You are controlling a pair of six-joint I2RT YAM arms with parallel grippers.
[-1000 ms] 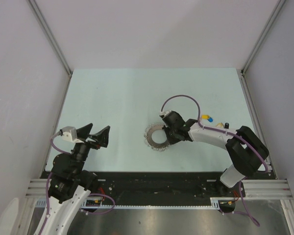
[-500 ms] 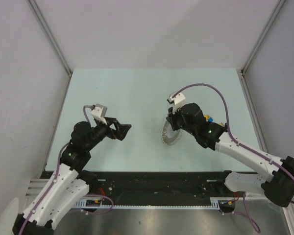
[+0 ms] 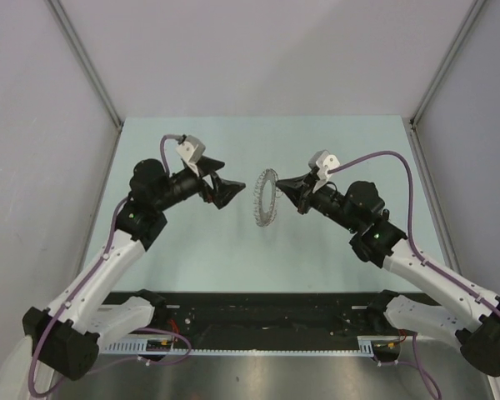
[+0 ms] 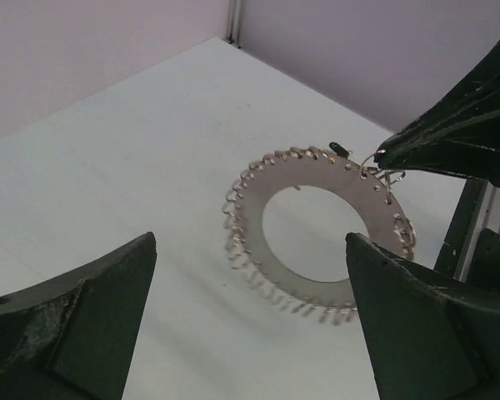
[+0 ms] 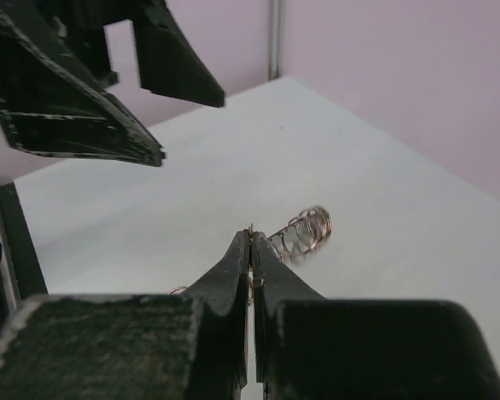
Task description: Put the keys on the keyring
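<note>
The keyring (image 3: 267, 197), a large silvery ring with a scalloped coil edge, hangs upright in the air above the table's middle. My right gripper (image 3: 277, 181) is shut on its upper rim, and in the right wrist view the ring (image 5: 304, 233) shows edge-on past the closed tips (image 5: 251, 233). My left gripper (image 3: 236, 179) stands wide open just left of the ring, facing it and not touching. The left wrist view looks through the ring's (image 4: 250, 212) wide hole, with the right gripper (image 4: 383, 154) pinching its top right. A tiny dark object (image 4: 339, 149) lies beyond the rim. The keys are hidden in the top view.
The pale green table (image 3: 192, 250) is fenced by grey walls with metal posts (image 3: 87, 67) at the back corners. A black rail (image 3: 258, 308) runs along the near edge between the arm bases. The left gripper's fingers (image 5: 108, 125) loom at the top left of the right wrist view.
The right gripper has lifted the keyring off the table and tilted it upright. Both arms have reached forward and up, so the two grippers now face each other across the ring.
</note>
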